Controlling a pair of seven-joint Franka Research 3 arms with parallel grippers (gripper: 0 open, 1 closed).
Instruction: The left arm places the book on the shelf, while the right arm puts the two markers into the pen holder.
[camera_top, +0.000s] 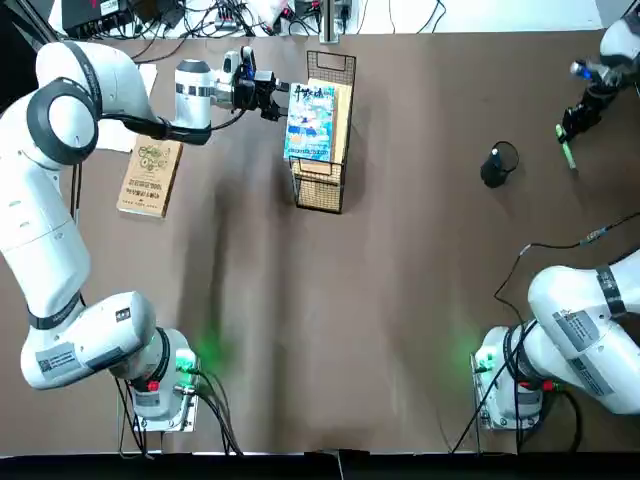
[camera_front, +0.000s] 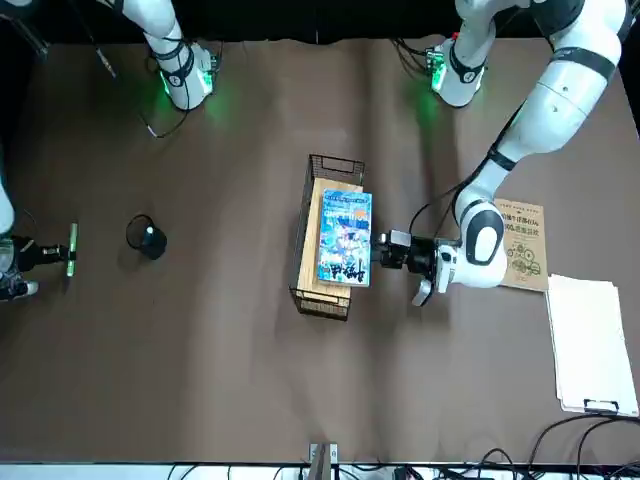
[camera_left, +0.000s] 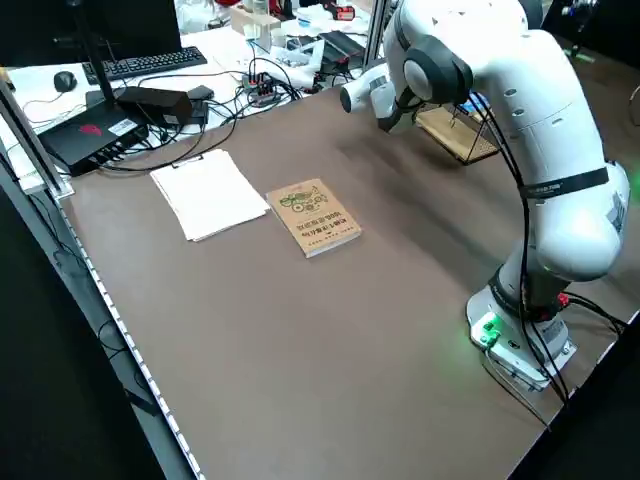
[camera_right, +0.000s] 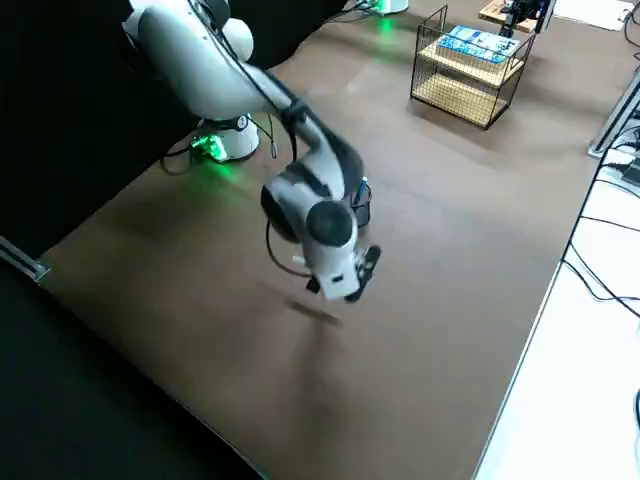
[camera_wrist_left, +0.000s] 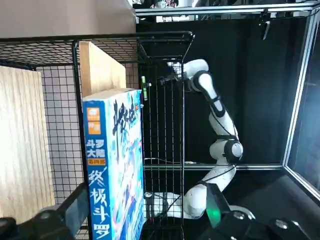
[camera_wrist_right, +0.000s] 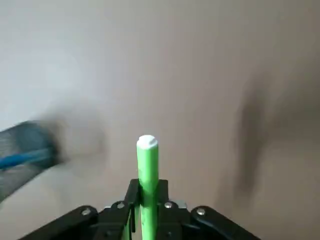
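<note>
The shelf (camera_top: 343, 112) bears the book (camera_top: 310, 125), left tool (camera_top: 283, 100) open alongside. Right tool (camera_top: 565, 132) grips green marker (camera_top: 569, 156) near pen holder (camera_top: 493, 171), likely for insertion

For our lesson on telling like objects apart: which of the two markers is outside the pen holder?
The light green marker, upright between the right gripper's fingers; the blue marker stands in the pen holder.

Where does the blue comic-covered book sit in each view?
Top: the book, above centre, on the shelf.
Front: centre.
Left side: only a blue sliver, upper right.
Right side: top, right of centre.
Left wrist: lower middle.
Right wrist: not in it.
Shared landmark: the shelf, in every view but the right wrist's.
</note>
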